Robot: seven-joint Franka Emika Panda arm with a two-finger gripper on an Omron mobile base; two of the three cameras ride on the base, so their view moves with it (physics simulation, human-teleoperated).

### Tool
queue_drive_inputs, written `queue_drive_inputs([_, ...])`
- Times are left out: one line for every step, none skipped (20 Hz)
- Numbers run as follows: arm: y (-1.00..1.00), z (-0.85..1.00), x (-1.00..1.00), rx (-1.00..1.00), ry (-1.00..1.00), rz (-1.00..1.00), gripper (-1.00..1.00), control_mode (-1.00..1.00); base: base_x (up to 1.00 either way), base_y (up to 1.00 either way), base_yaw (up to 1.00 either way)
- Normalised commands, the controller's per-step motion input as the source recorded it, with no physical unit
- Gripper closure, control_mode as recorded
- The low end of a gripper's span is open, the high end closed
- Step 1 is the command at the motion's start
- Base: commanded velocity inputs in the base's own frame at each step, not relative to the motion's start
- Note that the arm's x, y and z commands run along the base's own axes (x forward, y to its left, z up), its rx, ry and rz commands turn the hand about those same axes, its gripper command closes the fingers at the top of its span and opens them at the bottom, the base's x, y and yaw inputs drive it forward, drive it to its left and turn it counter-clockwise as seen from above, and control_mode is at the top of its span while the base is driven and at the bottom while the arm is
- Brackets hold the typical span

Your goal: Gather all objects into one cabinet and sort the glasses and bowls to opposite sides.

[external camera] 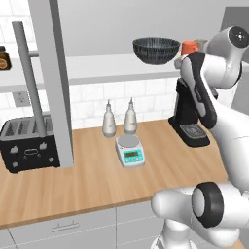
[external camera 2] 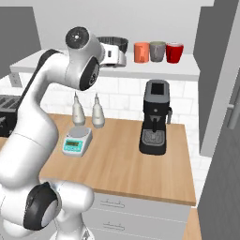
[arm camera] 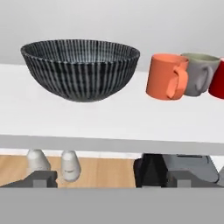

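The hand view looked straight at the white shelf floor of the cabinet, and going from left to right it showed the big dark bowl, then the orange cup, then the grey cup touching it or nearly so, then a bit of the red cup at the edge. The bowl sat on the left side and the three cups stood in a row on the right side, with a bare gap between the bowl and the orange cup. So the sorting looked just about done. The gripper was low in front of the shelf edge, with its two dark fingertips far apart and nothing between them, so it was wide open and empty. What could go wrong was a bump: the hand was close to the shelf, and if it pushed forward or swung sideways it might knock the bowl toward the cups, or tip the orange cup into its neighbours. If it dropped down it might hit the black coffee machine on the wooden counter below. In the right base view the white arm rose from the lower left, bent at a high elbow, and reached forward to the shelf with the hand level.
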Motion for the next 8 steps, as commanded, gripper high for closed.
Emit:
queue_drive_inputs([0.39,0.29,-0.29,0.05,0.32,0.00,-1.00,-1.00,0.00,0.00,0.00])
queue_drive_inputs([0.35,0.26,-0.32,0.04,0.30,0.00,-1.00,-1.00,0.00,0.00,0.00])
queue_drive_inputs([0.32,0.25,-0.35,0.04,0.28,0.00,-1.00,-1.00,0.00,0.00,0.00])
queue_drive_inputs([0.29,0.25,-0.35,0.04,0.28,0.00,-1.00,-1.00,0.00,0.00,0.00])
queue_drive_inputs([0.23,0.24,-0.39,0.05,0.25,0.00,-1.00,-1.00,0.00,0.00,0.00])
queue_drive_inputs([0.08,0.15,-0.30,0.04,0.20,0.00,-1.00,-1.00,0.00,0.00,0.00])
queue_drive_inputs([0.05,0.00,-0.23,0.00,0.11,0.00,-1.00,-1.00,0.00,0.00,0.00])
queue_drive_inputs([0.04,0.00,-0.31,0.00,0.02,0.00,-1.00,-1.00,0.00,0.00,0.00])
